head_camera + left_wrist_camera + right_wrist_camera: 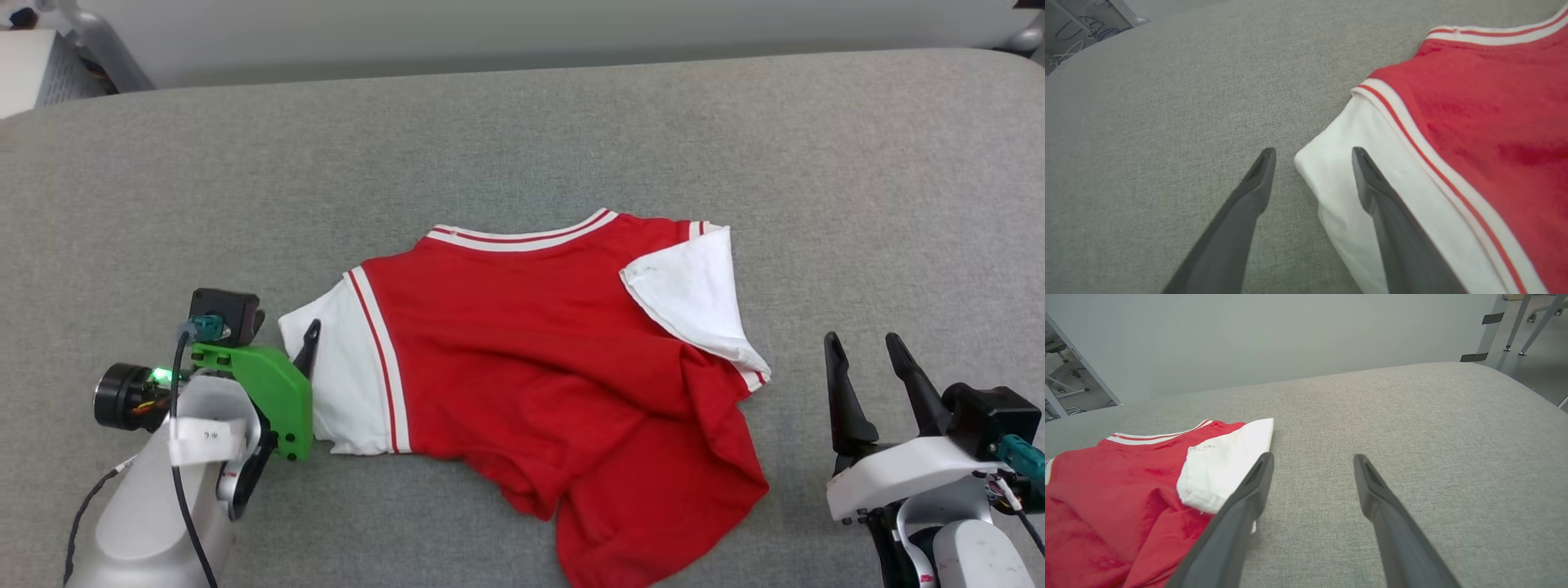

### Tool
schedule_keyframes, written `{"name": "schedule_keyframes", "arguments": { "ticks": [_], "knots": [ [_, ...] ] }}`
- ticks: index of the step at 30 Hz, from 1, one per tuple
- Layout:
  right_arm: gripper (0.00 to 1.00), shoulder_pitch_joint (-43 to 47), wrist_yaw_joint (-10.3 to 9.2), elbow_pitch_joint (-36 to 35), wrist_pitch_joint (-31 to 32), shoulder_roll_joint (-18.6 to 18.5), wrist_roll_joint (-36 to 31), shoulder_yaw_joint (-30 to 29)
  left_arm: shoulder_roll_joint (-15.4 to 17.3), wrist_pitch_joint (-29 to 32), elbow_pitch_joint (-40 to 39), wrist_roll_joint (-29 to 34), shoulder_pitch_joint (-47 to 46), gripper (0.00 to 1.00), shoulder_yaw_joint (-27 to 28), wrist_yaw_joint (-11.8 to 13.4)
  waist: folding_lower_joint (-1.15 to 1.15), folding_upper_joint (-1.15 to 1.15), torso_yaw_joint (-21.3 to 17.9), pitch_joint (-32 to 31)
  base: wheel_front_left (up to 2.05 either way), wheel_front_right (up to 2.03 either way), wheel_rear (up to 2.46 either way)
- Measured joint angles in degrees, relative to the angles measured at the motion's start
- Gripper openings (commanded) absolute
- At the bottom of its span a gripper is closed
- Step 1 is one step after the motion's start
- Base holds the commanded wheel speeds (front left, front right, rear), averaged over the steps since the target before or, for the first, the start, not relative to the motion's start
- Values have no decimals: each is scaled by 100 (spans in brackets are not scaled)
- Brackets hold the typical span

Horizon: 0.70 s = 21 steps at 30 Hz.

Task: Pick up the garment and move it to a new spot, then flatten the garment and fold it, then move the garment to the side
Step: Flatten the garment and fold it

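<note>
Left gripper: spread wide, empty, at the white sleeve corner of garment. Lying crosswise on grey surface, sleeve to sleeve. Right gripper: also spread, empty, farther off.

The head view looks steeply down on the whole garment from its near side, with grey surface all round. The left wrist view sits low and very close to the garment's left sleeve, facing along the left fingers towards the striped collar. The right wrist view sits low beside the right sleeve, looking along the right fingers past the garment to a pale wall. Each wrist view shares its sleeve and the collar with the head view.
</note>
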Motion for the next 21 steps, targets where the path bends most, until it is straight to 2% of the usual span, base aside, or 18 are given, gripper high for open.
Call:
{"name": "schedule_keyframes", "arguments": {
  "ticks": [5, 10, 21],
  "knots": [
    [100, 7, 0, -14, 58, -59, -15, 11, -114, -1001, -52, 47, 2, 100, 26, 10, 0, 0, 104, -206, 0, 0, 0],
    [100, 30, 0, -102, 181, -175, -13, 52, -324, -1822, -465, 25, 162, 100, 122, 54, 0, 0, 252, -445, 0, 0, 0],
    [100, 252, 0, -380, 493, -485, 77, 301, -949, -2024, -2169, 178, 1573, 100, 421, 236, 0, 0, 635, -778, 0, 0, 0]
  ]
}}
